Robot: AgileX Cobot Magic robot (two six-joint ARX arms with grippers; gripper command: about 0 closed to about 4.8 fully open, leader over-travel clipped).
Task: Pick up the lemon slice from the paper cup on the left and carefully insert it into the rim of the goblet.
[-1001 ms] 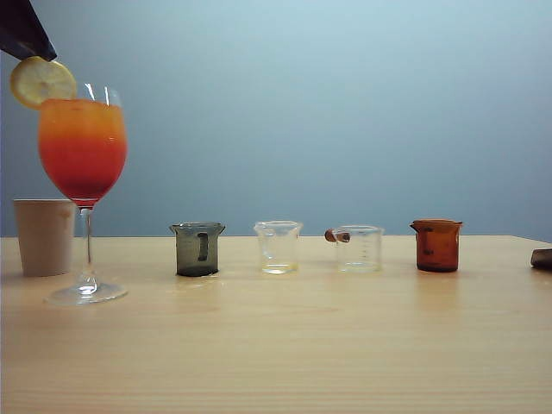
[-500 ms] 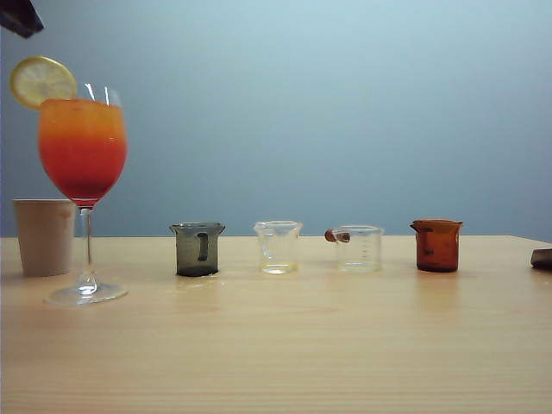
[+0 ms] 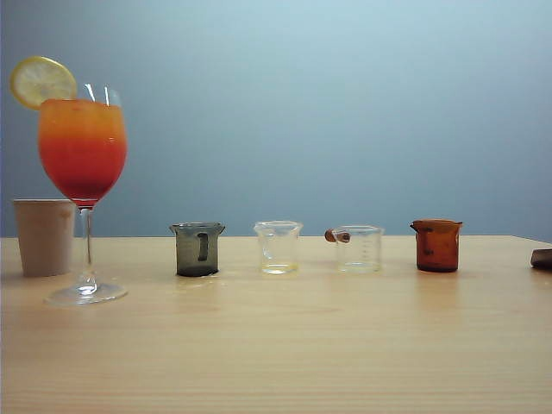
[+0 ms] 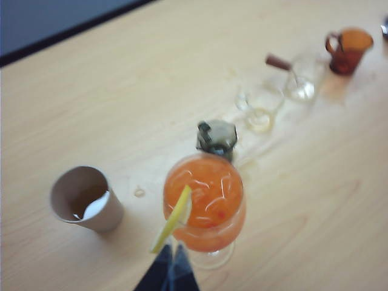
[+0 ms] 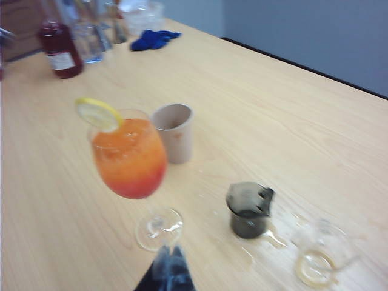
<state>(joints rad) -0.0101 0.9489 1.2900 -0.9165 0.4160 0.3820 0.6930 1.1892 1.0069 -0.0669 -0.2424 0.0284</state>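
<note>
Gone from the top-left corner of the exterior view is the dark left arm that hung over the glass a second ago; nothing of it shows there now, and the table's things have not shifted.

Seen from its own wrist camera, the left gripper (image 4: 168, 271) hovers above and clear of the drink, its two dark fingertips pressed together with nothing between them, touching nothing. Just beyond them stands the tall clear stemmed goblet (image 3: 83, 155) filled with orange-to-red layered drink, and the thin pale-yellow lemon slice (image 3: 42, 82) sits wedged upright on its rim, on the side toward the left edge of the exterior view. Behind and beside the goblet's stem stands the plain beige paper cup (image 3: 45, 236).

Farther along the light wooden table (image 3: 276, 345) runs a row: a small grey glass beaker (image 3: 197, 249), two small clear beakers, then a small amber beaker (image 3: 437, 245).

The right gripper (image 5: 168, 271) hangs above the table near the goblet's foot, its dark fingertips likewise closed together and empty.
</note>
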